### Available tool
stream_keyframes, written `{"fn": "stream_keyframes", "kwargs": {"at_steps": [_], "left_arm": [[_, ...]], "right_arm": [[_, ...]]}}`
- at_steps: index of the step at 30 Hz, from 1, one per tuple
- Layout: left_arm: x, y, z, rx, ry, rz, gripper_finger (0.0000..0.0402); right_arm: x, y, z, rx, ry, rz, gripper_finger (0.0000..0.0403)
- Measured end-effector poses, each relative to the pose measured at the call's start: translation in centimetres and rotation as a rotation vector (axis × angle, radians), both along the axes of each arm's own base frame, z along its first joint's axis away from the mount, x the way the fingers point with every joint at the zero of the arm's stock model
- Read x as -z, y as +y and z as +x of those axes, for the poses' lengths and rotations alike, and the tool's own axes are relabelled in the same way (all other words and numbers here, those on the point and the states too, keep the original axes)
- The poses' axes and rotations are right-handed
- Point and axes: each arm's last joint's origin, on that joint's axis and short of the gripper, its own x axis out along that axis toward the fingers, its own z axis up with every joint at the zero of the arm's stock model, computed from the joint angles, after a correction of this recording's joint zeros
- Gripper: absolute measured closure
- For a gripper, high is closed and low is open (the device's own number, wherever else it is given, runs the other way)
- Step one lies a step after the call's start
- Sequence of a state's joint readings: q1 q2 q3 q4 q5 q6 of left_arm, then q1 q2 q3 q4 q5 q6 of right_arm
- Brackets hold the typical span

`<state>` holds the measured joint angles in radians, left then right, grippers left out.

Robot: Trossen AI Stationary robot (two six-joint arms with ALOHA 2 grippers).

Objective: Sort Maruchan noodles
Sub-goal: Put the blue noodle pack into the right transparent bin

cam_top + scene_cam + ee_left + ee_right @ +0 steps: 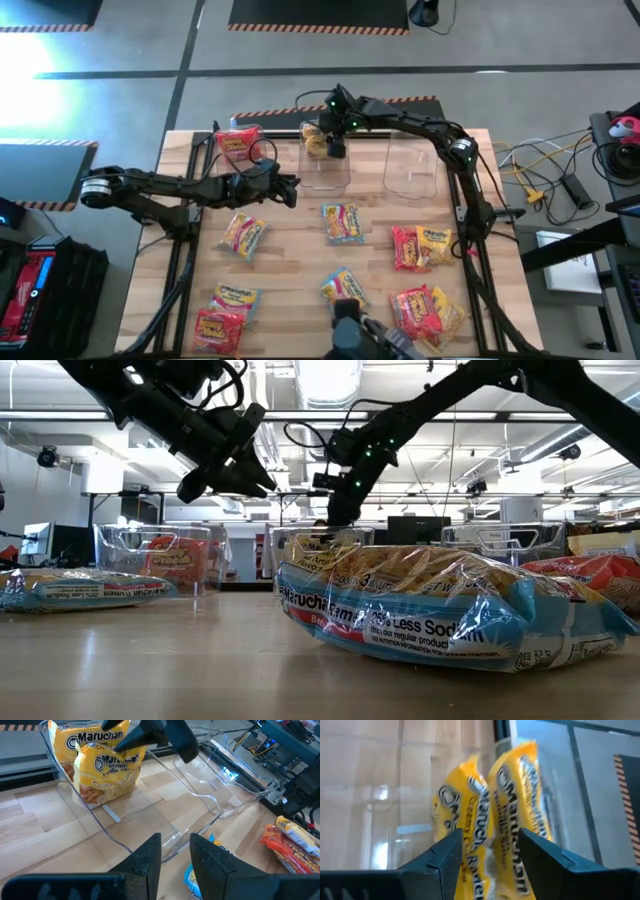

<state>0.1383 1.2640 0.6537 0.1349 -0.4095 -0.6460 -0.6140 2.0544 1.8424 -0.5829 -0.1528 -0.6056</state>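
Several Maruchan packets lie flat on the table: pink-yellow ones (242,235) (343,222), red and yellow ones (420,247) (428,310) (225,315), and a blue-trimmed one (440,610) near the front. Two yellow packets (102,765) (485,835) stand on edge in the middle clear bin (325,178), leaning toward its far wall. A red packet (237,143) sits in the left bin (215,150). My right gripper (335,148) (490,837) hangs open just over the yellow packets' upper edges. My left gripper (293,190) (175,847) hovers slightly open, empty, at the middle bin's near-left side.
The right clear bin (410,170) holds nothing that I can see. All three bins stand in a row along the table's far edge. Bare wood shows between the scattered packets in the table's middle. Cables and gear (560,180) lie beyond the right edge.
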Motion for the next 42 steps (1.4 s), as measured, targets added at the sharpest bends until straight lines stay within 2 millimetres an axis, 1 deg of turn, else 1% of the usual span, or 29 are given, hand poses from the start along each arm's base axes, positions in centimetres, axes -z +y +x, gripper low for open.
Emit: {"fn": "stream_keyframes", "kwargs": {"at_steps": [6,8,9,11,15,17,21,24,28,33,38,42], "left_arm": [[0.0,0.0,0.0,0.000,0.000,0.000,0.0315],[0.0,0.0,0.0,0.000,0.000,0.000,0.0316],[0.0,0.0,0.0,0.000,0.000,0.000,0.0316],[0.0,0.0,0.0,0.000,0.000,0.000,0.0316],[0.0,0.0,0.0,-0.002,0.000,-0.005,0.0315],[0.0,0.0,0.0,-0.004,-0.003,-0.010,0.0315],[0.0,-0.1,0.0,0.018,0.004,-0.005,0.0315],[0.1,-0.1,0.0,0.039,0.009,-0.011,0.0316],[0.3,-0.4,0.0,0.112,0.025,-0.053,0.0315],[0.7,-1.1,0.0,0.197,0.045,-0.093,0.0316],[1.3,-2.0,-0.2,0.247,0.064,-0.108,0.0316],[1.6,-2.5,-0.1,0.270,0.073,-0.111,0.0316]], "right_arm": [[-2.7,-0.3,0.4,0.027,-0.049,-0.047,0.0232],[-3.8,-0.3,0.3,0.055,-0.065,-0.013,0.0236],[-4.4,-0.2,0.3,0.066,-0.079,0.015,0.0237],[-5.2,0.2,0.1,0.077,-0.097,0.129,0.0241],[-5.5,1.4,-0.7,0.060,-0.065,0.407,0.0251],[-5.7,2.0,-1.2,0.050,-0.029,0.508,0.0256],[-6.4,3.2,-2.1,0.078,0.022,0.627,0.0263],[-6.1,4.2,-2.1,0.111,0.065,0.677,0.0266],[-6.1,6.5,-2.0,0.120,0.127,0.727,0.0266],[-6.4,10.2,-2.4,0.115,0.186,0.758,0.0266],[-6.4,14.5,-4.1,0.186,0.222,0.730,0.0266],[-5.7,17.8,-5.5,0.301,0.126,0.681,0.0266]]}}
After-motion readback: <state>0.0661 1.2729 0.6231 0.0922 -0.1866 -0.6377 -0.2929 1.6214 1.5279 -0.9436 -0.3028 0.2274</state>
